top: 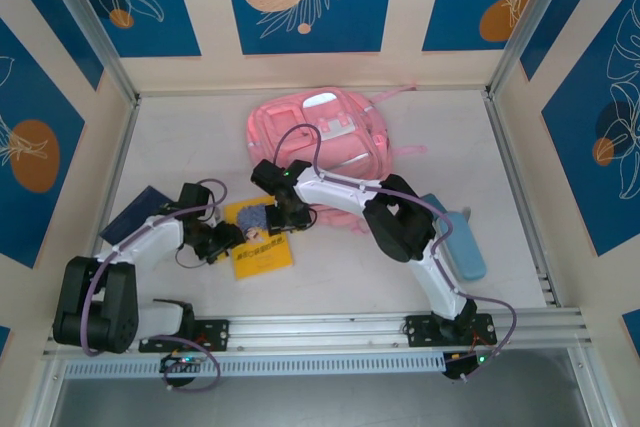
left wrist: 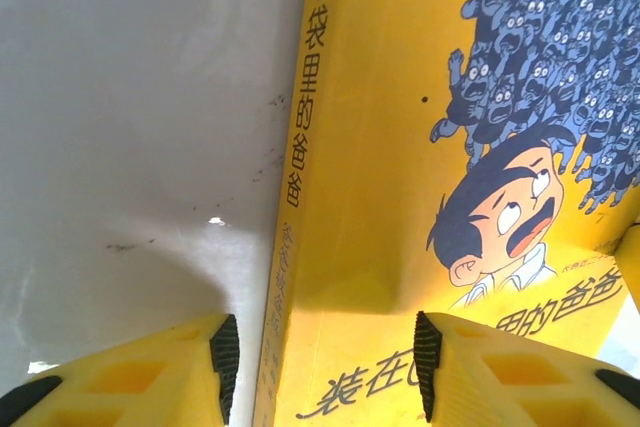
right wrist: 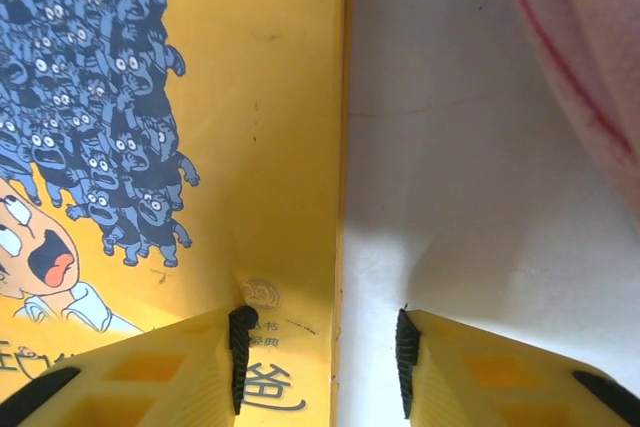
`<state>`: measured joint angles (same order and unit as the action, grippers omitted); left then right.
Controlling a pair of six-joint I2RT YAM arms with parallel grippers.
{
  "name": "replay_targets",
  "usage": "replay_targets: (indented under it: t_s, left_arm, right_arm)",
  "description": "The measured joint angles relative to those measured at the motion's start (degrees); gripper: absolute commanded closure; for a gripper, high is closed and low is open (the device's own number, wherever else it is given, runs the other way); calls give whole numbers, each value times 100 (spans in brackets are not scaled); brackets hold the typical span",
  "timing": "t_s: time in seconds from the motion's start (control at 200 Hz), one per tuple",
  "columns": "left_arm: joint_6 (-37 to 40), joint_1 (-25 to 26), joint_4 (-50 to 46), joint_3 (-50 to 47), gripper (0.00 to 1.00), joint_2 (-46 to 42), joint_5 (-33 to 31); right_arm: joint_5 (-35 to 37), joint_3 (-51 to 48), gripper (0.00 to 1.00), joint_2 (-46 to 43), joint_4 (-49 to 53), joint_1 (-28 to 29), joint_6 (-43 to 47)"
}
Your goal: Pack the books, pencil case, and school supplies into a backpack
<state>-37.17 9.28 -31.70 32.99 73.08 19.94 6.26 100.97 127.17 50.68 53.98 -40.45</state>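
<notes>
Yellow book (top: 265,252) lies flat on the desk (top: 350,287), long axis roughly 12-to-6, with the backpack (top: 330,132) off at its 1 o'clock. Left jaws straddle the 9 o'clock spine edge and right jaws the opposite long edge. Both sets are parted, gripping nothing, and equally near.

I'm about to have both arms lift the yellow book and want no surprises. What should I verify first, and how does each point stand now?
1. Left end effector astride the yellow book's spine edge: ok.
2. Right end effector astride the book's opposite edge: ok.
3. Both sets of jaws open, book not clamped: ok.
4. Backpack mouth open to take the book: cannot tell, since the right arm covers its near end.
5. Pencil case and navy book lying apart from the yellow book: ok.
</notes>
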Motion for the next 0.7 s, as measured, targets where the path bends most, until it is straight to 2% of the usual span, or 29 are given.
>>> replay_targets:
  t_s: [0.285, 0.4, 0.5, 0.7]
  left_arm:
    - [0, -4, 153, 0, 46, 181, 157]
    - [2, -22, 155, 4, 51, 212, 214]
    - [0, -15, 214, 4, 59, 216, 420]
    - [24, -15, -20, 103, 62, 68, 800]
  right_arm:
    - [-129, -249, 63, -90, -289, -22, 2]
    - [-205, -341, 64, -127, -398, -28, 0]
    - [-258, -409, 67, -151, -444, -48, 0]
    - [-313, -540, 70, -234, -463, -125, -20]
